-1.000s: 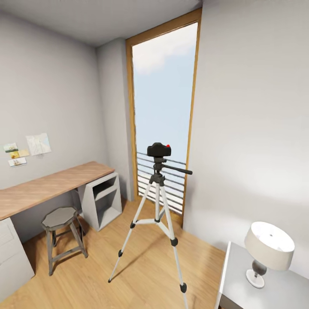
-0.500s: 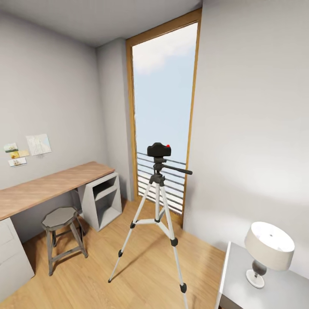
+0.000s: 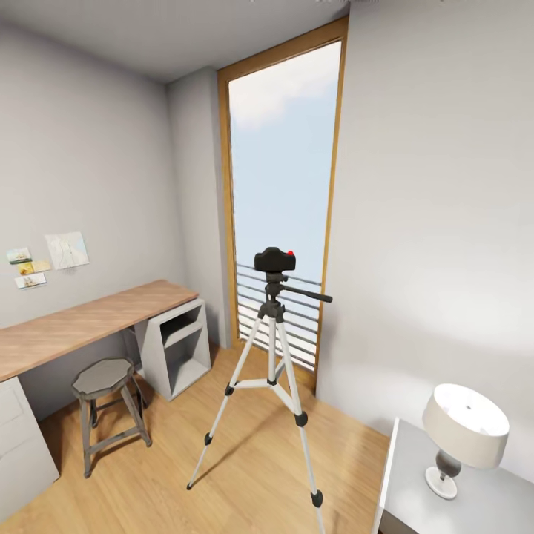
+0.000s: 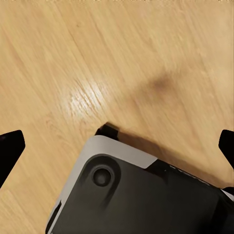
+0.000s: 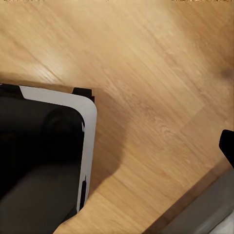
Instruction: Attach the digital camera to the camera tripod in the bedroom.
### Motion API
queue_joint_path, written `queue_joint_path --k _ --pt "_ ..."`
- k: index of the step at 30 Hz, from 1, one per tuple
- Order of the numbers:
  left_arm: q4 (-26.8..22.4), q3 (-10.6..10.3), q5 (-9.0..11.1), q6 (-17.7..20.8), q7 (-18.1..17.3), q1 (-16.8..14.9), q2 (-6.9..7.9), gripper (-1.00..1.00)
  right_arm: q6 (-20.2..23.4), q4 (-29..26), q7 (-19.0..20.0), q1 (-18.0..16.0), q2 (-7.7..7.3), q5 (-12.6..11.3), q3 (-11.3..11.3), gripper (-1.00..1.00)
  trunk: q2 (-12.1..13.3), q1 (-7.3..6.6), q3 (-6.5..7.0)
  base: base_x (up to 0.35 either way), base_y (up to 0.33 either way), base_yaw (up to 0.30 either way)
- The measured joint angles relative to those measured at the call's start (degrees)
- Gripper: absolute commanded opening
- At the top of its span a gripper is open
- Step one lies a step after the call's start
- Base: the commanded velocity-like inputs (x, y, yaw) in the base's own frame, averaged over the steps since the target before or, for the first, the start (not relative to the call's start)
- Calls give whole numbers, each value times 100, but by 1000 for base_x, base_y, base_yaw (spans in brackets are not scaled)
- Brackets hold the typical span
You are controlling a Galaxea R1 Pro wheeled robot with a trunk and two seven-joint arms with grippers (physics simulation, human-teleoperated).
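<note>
1. The digital camera [image 3: 274,259] is sitting on top of the camera tripod [image 3: 271,363], red button up, at the bedroom's middle before the window [image 3: 284,185].
2. At nine o'clock, the desk [image 3: 89,320] is showing an open cubby, nothing visible inside; wall notes [image 3: 46,258] are unreadable.
3. The left gripper [image 4: 117,146] fingertips are standing wide apart over the floor [image 4: 122,63].
4. One right gripper fingertip [image 5: 227,144] is showing; I cannot tell its spread.

stool [image 3: 107,378], desk [image 3: 81,322], lamp [image 3: 463,430]
</note>
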Motion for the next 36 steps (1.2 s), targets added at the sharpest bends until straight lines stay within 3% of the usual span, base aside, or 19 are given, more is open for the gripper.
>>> queue_joint_path --k 36 --pt "0 0 0 0 -1 0 1 100 -25 0 -7 0 0 0 0 100 0 0 311 0 0 0"
